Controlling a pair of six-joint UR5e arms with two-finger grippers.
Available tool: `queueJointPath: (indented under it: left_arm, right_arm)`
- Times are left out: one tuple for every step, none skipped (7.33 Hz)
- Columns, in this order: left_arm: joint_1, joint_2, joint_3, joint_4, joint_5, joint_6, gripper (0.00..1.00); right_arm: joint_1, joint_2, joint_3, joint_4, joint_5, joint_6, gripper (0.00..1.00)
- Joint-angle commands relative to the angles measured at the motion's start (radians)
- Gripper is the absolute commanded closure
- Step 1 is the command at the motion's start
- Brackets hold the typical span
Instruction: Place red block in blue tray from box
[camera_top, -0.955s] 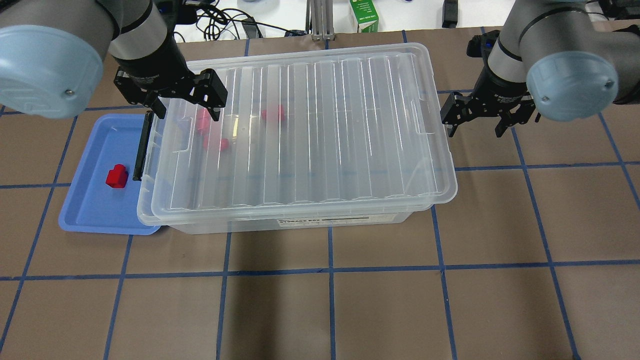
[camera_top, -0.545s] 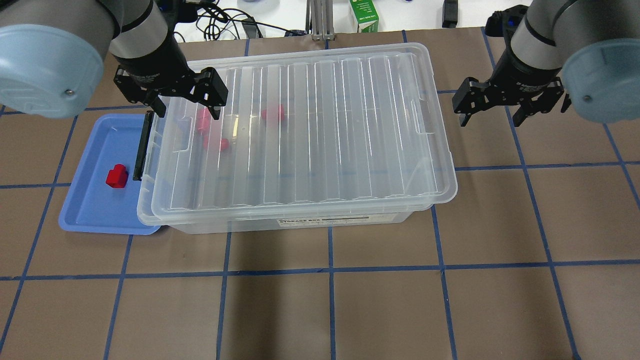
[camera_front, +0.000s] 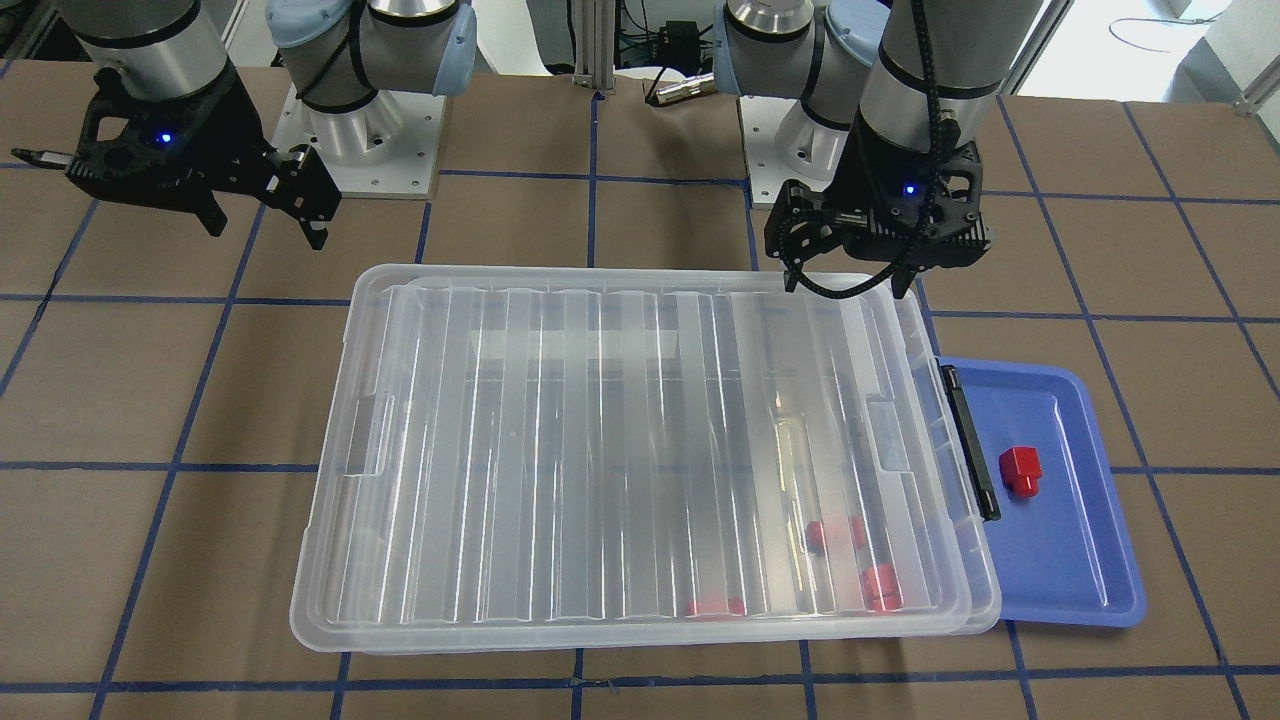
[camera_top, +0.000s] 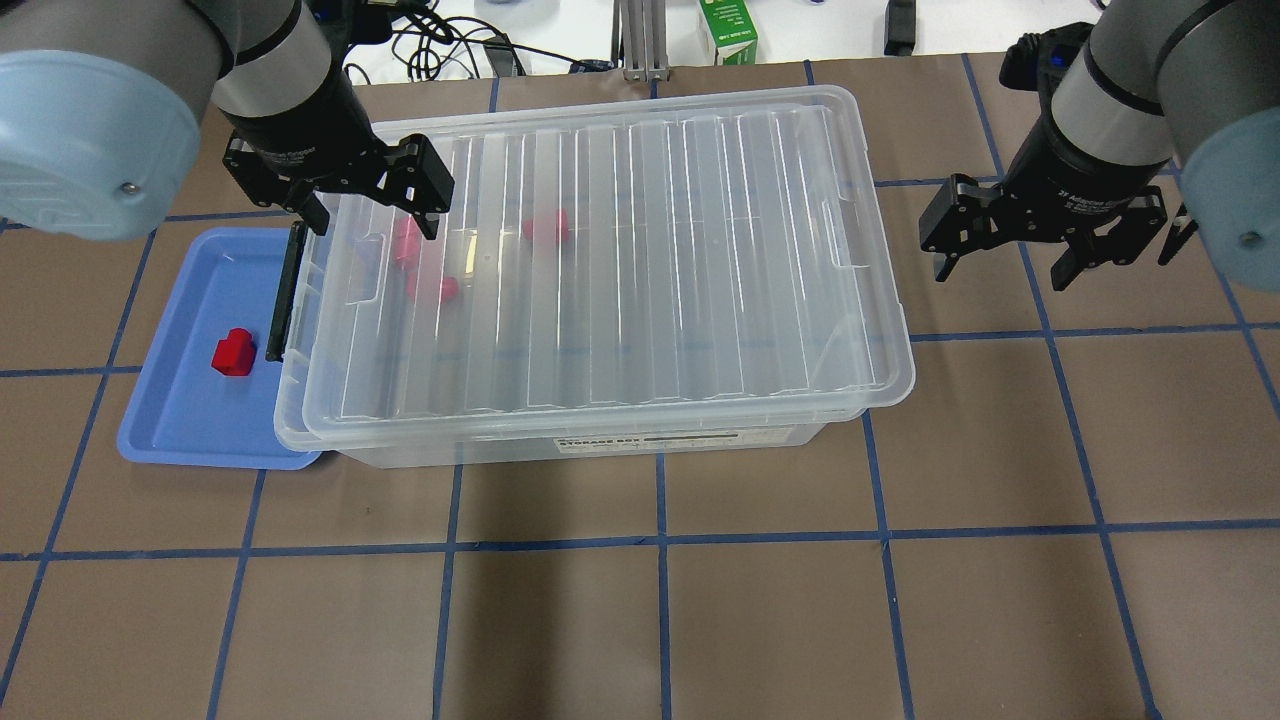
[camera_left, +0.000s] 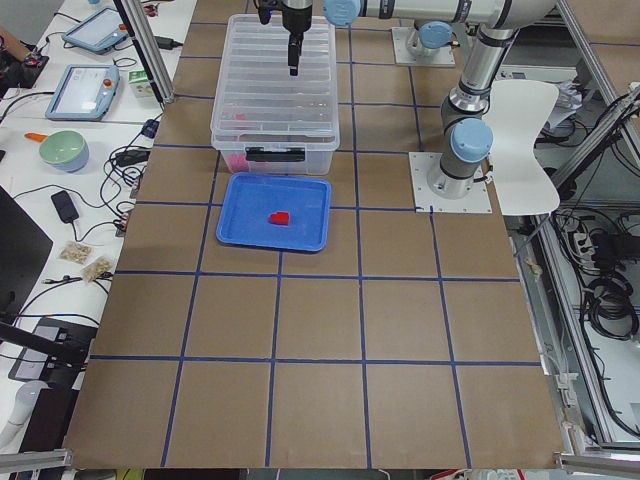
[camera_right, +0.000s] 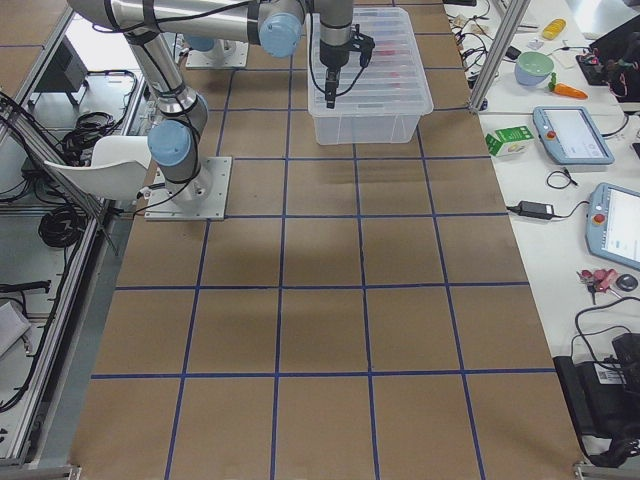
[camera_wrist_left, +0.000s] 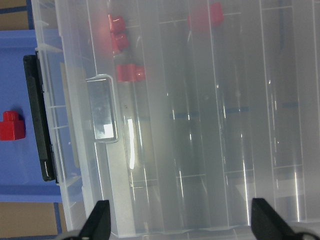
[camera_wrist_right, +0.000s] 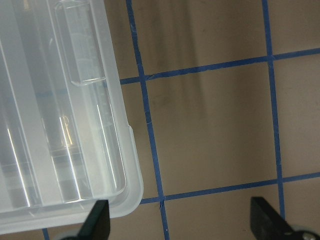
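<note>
One red block (camera_top: 233, 352) lies in blue tray (camera_top: 170, 400), left edge of surface (camera_top: 760, 620). Nearer: left gripper (camera_top: 377, 226), jaws spread above lidded box (camera_top: 640, 300). Far: right gripper (camera_top: 1003, 272), jaws spread, empty.

Table (camera_top: 760, 620): box (camera_top: 620, 270), blue tray (camera_top: 180, 410).

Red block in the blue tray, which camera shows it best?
The front-facing view: the red block lies unobstructed, body and stub both clear. The overhead view shows it nearly as well; the left wrist view catches it at the frame's edge; the left side view shows a speck. The others miss it.
</note>
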Motion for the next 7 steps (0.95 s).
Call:
queueJointPath:
  left_arm:
    - [0.005, 0.002, -0.003, -0.001, -0.001, 0.002, 0.0]
    - [0.006, 0.002, 0.0, -0.001, -0.004, 0.002, 0.0]
    - [0.011, 0.002, 0.0, -0.001, -0.005, 0.0, 0.0]
    - [0.012, 0.002, 0.001, -0.001, -0.005, 0.0, 0.0]
    - [0.009, 0.004, 0.0, -0.002, -0.005, 0.0, 0.0]
    - [0.008, 0.007, -0.003, -0.002, -0.005, 0.0, 0.0]
    - [0.009, 0.009, -0.003, -0.002, -0.005, -0.002, 0.0]
  right_arm:
    - [0.025, -0.03, 0.001, 0.003, 0.01, 0.003, 0.0]
    - [0.052, -0.023, 0.003, -0.003, 0.007, 0.006, 0.0]
    - [0.072, -0.018, 0.003, -0.011, 0.007, 0.009, 0.0]
    - [0.074, -0.025, 0.007, -0.012, 0.01, 0.008, 0.0]
    - [0.074, -0.021, 0.009, -0.012, -0.005, 0.0, 0.0]
    - [0.073, -0.026, 0.009, -0.012, -0.004, 0.003, 0.0]
    - [0.063, -0.026, 0.004, -0.014, -0.004, -0.003, 0.0]
